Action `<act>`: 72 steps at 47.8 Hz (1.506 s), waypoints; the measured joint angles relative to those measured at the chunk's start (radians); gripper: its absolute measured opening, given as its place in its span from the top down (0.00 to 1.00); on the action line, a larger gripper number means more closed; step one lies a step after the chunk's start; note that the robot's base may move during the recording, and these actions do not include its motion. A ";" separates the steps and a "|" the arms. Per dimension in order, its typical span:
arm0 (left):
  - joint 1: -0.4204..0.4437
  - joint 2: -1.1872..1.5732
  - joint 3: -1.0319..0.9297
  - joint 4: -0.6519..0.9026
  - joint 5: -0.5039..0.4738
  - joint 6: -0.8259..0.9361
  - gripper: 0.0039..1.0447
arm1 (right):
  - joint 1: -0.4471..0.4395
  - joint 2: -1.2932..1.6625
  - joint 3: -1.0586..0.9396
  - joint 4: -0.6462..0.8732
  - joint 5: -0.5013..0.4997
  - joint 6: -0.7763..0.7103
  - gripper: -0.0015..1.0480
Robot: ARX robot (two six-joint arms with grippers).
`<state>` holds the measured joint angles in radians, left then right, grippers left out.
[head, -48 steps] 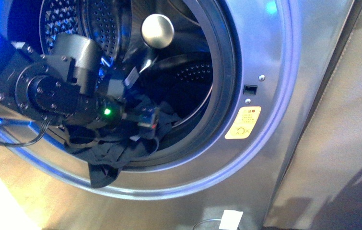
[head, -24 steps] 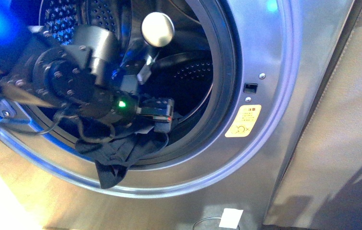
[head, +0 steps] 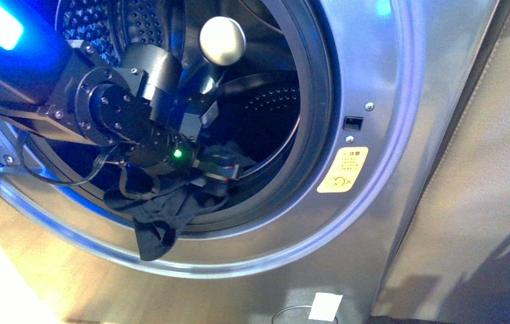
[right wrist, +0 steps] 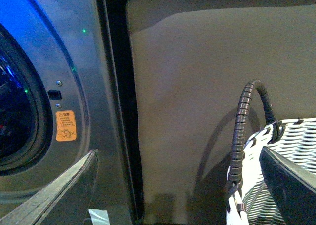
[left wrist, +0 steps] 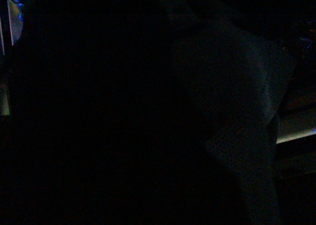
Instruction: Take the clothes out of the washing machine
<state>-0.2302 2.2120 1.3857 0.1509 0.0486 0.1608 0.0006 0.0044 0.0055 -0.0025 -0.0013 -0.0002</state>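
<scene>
The washing machine [head: 387, 101] is grey, and its round porthole stands open onto the perforated drum [head: 137, 27]. My left arm reaches into that opening. My left gripper [head: 219, 170] is shut on the clothes [head: 161, 212], a dark plain garment bunched under the wrist. One end of it hangs over the lower door rim. The left wrist view is dark. My right gripper [right wrist: 168, 198] is open and holds nothing. It sits outside the machine, between the washer front [right wrist: 74, 62] and a woven basket [right wrist: 291, 151].
An orange sticker [head: 342, 171] sits right of the porthole, and a shiny round knob [head: 222, 40] shows inside the drum. A beige cushion panel [right wrist: 197, 111] stands against the washer's right side. The grey-and-white basket has a dark ribbed handle [right wrist: 239, 136]. White tape [head: 325, 307] is stuck on the lower front of the washer.
My left arm has swung up and to the right at the drum mouth. The clothes stay in its grip, and the hanging end has shifted slightly right along the rim.
</scene>
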 joint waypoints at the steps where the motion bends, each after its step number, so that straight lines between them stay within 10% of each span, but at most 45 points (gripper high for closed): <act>1: 0.002 -0.003 -0.006 0.006 0.005 0.000 0.61 | 0.000 0.000 0.000 0.000 0.000 0.000 0.07; 13: 0.004 -0.102 -0.151 0.091 0.069 -0.006 0.89 | 0.000 0.000 0.000 0.000 0.000 0.000 0.07; 39: 0.004 -0.656 -0.560 0.160 0.204 0.042 0.90 | 0.000 0.000 0.000 0.000 0.000 0.000 0.07; 72: -0.037 -1.033 -0.362 -0.037 0.307 0.029 0.90 | 0.000 0.000 0.000 0.000 0.000 0.000 0.07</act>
<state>-0.2672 1.1786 1.0241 0.1143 0.3553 0.1902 0.0006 0.0044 0.0055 -0.0025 -0.0010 -0.0002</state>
